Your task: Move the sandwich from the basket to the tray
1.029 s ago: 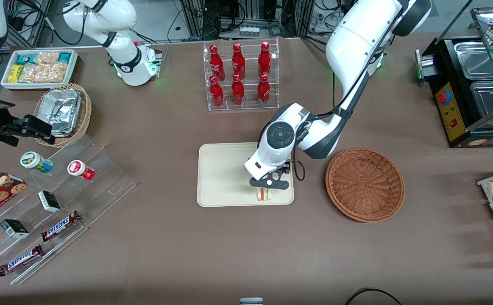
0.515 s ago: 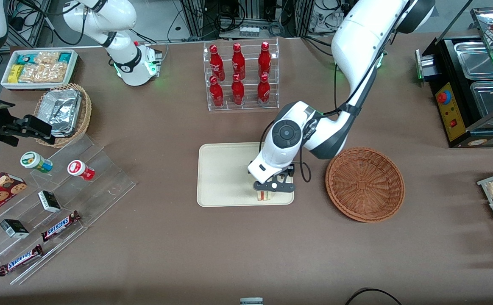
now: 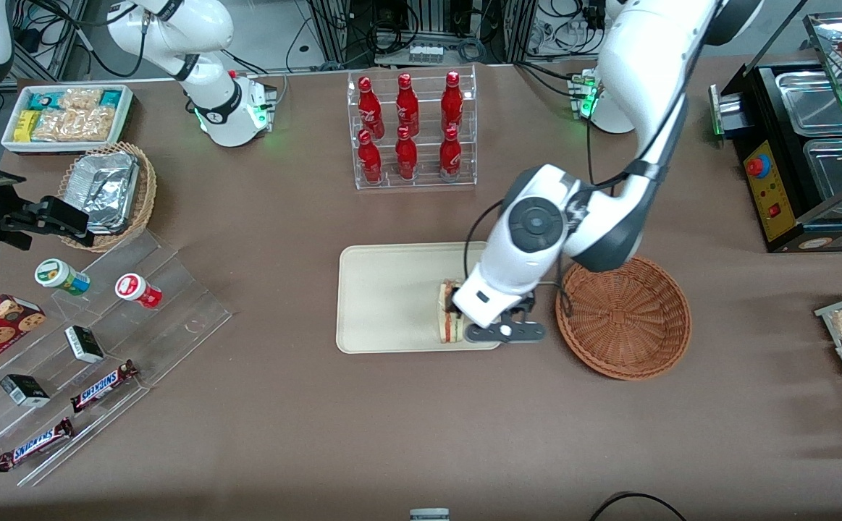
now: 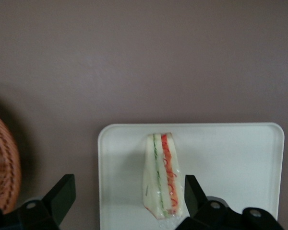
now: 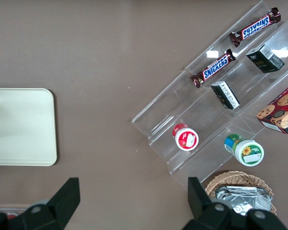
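we see the sandwich on the tray near its basket-side edge; the gripper hovers above, jaws spread, beside the basket.

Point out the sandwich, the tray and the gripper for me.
sandwich [image 4: 162,175]: left wrist view, on its layered filling edge.
tray [image 3: 384,297]: front view, on its bare cream surface.
gripper [image 3: 505,332]: front view, on the black finger assembly, open, above the tray's edge nearest the basket.
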`<move>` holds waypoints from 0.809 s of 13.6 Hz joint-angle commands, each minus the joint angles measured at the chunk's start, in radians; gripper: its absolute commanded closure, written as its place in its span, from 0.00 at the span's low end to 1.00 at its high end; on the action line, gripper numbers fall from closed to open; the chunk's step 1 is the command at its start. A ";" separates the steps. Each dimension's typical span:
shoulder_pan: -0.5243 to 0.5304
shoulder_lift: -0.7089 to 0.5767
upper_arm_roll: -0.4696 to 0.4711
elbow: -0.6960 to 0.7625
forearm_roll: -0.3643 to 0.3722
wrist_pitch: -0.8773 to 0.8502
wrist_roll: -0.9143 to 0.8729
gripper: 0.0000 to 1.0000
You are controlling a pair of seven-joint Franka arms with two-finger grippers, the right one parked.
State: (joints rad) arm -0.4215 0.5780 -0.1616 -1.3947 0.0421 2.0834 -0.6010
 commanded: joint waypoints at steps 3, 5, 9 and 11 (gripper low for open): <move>0.107 -0.082 -0.007 0.002 0.065 -0.135 0.101 0.00; 0.156 -0.109 -0.006 0.000 0.021 -0.137 0.124 0.00; 0.256 -0.159 -0.006 -0.003 0.015 -0.183 0.164 0.00; 0.321 -0.190 -0.006 -0.003 -0.002 -0.219 0.204 0.00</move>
State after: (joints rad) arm -0.1576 0.4341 -0.1563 -1.3833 0.0688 1.9077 -0.4397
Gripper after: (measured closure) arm 0.000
